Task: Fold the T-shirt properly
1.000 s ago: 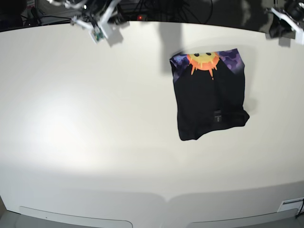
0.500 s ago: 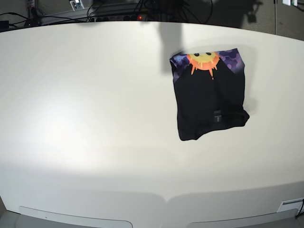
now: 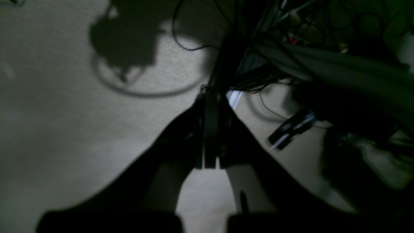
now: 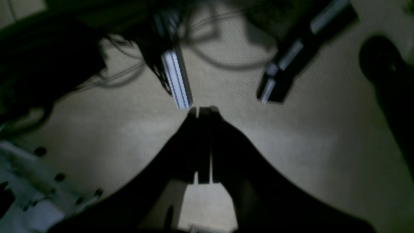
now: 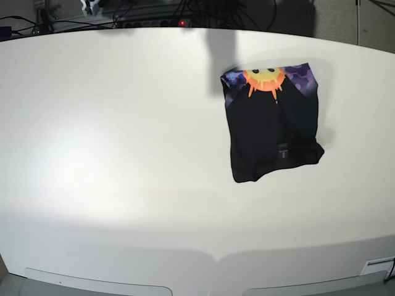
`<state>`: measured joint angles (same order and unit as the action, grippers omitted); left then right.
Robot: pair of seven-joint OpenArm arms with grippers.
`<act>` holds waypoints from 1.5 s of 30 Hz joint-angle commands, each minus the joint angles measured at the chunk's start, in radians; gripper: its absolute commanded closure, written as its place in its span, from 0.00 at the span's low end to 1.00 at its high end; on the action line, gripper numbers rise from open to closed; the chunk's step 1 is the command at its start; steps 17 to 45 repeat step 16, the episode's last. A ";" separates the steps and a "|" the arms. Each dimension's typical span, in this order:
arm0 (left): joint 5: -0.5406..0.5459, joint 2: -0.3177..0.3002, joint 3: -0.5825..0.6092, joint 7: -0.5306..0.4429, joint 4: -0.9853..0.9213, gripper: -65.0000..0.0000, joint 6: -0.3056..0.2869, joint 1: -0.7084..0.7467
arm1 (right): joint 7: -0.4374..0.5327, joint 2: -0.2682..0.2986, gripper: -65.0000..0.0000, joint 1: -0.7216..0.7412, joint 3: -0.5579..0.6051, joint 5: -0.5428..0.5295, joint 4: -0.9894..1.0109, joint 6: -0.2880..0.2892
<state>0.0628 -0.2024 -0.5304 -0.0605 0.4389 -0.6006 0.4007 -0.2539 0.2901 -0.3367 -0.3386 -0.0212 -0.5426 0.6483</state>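
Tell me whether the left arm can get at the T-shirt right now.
Probably yes: the T-shirt lies folded on the open table with nothing on it. The left gripper, shut, is withdrawn over the floor and cables.

Left gripper point(image 3: 207, 161): black, two tapering fingers, flat dark pads. Right gripper point(image 4: 203, 176): same build, black, blurred.

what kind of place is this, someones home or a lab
Most likely a robotics lab or test workspace, not a home. A folded T-shirt lies alone on a large bare white table, a tangle of cables runs behind its far edge, and the wrist views show carpeted floor under more cables.
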 commanded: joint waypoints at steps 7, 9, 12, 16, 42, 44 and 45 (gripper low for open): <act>0.005 0.003 -0.003 0.037 -0.078 1.00 0.078 -0.097 | 0.034 0.006 1.00 0.158 0.101 0.055 0.181 0.000; 0.005 0.012 -0.003 0.038 -0.088 1.00 0.077 -0.113 | 0.039 0.006 1.00 0.163 0.155 0.029 0.180 -0.041; -0.003 0.023 -0.003 0.030 -0.089 1.00 0.077 -0.124 | 0.050 0.006 1.00 0.162 0.234 -0.003 0.180 -0.092; -0.041 0.037 -0.003 -0.011 -0.089 1.00 0.085 -0.127 | 0.048 0.006 1.00 0.162 0.318 -0.014 0.180 -0.117; -0.041 0.037 -0.003 -0.011 -0.089 1.00 0.085 -0.127 | 0.048 0.006 1.00 0.162 0.318 -0.014 0.180 -0.117; -0.041 0.037 -0.003 -0.011 -0.089 1.00 0.085 -0.127 | 0.048 0.006 1.00 0.162 0.318 -0.014 0.180 -0.117; -0.041 0.037 -0.003 -0.011 -0.089 1.00 0.085 -0.127 | 0.048 0.006 1.00 0.162 0.318 -0.014 0.180 -0.117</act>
